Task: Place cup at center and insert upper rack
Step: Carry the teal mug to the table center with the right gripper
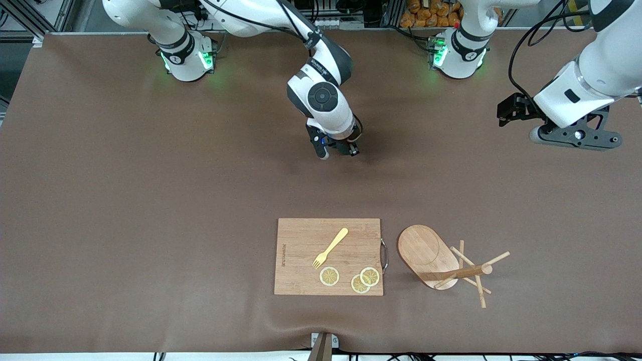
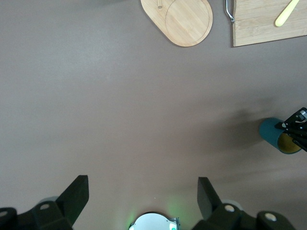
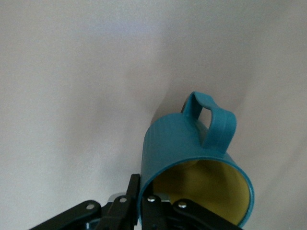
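My right gripper point(image 1: 340, 149) is over the middle of the table, shut on the rim of the cup point(image 3: 192, 148), one finger outside and one inside. The cup is dark teal with a side handle and a yellow inside. It tilts low over the table. The hand hides it in the front view, but it shows in the left wrist view point(image 2: 277, 136). The upper rack point(image 1: 427, 253), a wooden mug tree with an oval base, post and pegs, is on the table beside the cutting board, toward the left arm's end. My left gripper point(image 1: 577, 136) waits open and empty over the left arm's end of the table point(image 2: 139, 191).
A rectangular wooden cutting board point(image 1: 328, 256) lies nearer to the front camera than the right gripper. It carries a yellow fork point(image 1: 331, 247) and three lemon slices point(image 1: 369, 276). The board and the rack's base point(image 2: 184, 19) also show in the left wrist view.
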### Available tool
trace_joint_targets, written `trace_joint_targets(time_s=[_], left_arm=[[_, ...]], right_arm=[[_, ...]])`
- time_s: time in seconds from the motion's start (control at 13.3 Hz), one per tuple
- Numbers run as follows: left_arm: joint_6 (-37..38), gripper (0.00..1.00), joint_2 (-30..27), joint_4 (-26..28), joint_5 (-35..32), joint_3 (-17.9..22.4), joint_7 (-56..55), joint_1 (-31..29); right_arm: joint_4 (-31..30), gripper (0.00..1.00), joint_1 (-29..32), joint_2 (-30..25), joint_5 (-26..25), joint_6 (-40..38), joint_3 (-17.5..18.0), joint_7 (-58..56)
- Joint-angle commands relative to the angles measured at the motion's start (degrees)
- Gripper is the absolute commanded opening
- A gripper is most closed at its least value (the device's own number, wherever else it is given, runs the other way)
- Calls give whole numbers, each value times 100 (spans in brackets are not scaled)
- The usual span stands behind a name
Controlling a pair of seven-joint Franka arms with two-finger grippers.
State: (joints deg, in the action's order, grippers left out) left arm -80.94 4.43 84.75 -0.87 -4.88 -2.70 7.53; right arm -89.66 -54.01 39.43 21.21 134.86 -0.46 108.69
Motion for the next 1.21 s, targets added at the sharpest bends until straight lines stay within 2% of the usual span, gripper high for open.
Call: trace_joint_targets(time_s=[0.0, 0.08, 0.15, 0.3, 0.38, 0.45, 0.6, 0.75, 0.9, 1.13], left_arm=[[-18, 100, 23, -3, 60, -5, -64, -6], [-18, 100, 23, -3, 60, -5, -64, -6], [-18, 100, 23, -3, 60, -5, -64, -6], [-18, 100, 23, 6, 69, -5, -64, -6], [-18, 100, 23, 23, 78, -5, -64, -6], [-18, 100, 23, 24, 139, -5, -64, -15], [-18, 100, 23, 24, 183, 4, -64, -15], [-44, 100, 14, 58, 192, 4, -82, -15], [-219, 100, -73, 251, 210, -4, -230, -15], [-326, 100, -135, 419, 253, -48, -284, 20]], right_arm=[[168, 0, -119, 109, -100, 5, -77, 144], [177, 0, -119, 118, -100, 5, -77, 144], [177, 15, -119, 118, -91, 5, -77, 153], [177, 65, -110, 118, -100, 5, -77, 126], [177, 79, -101, 118, -91, -3, -77, 126], [186, 85, -75, 109, -91, -38, -77, 126], [247, 89, -31, 48, -74, -152, -77, 135], [483, 91, -31, 39, -91, -564, -86, 144], [729, 99, 56, 12, -82, -1038, -95, 135], [950, 100, 232, -49, -91, -1461, -104, 83]])
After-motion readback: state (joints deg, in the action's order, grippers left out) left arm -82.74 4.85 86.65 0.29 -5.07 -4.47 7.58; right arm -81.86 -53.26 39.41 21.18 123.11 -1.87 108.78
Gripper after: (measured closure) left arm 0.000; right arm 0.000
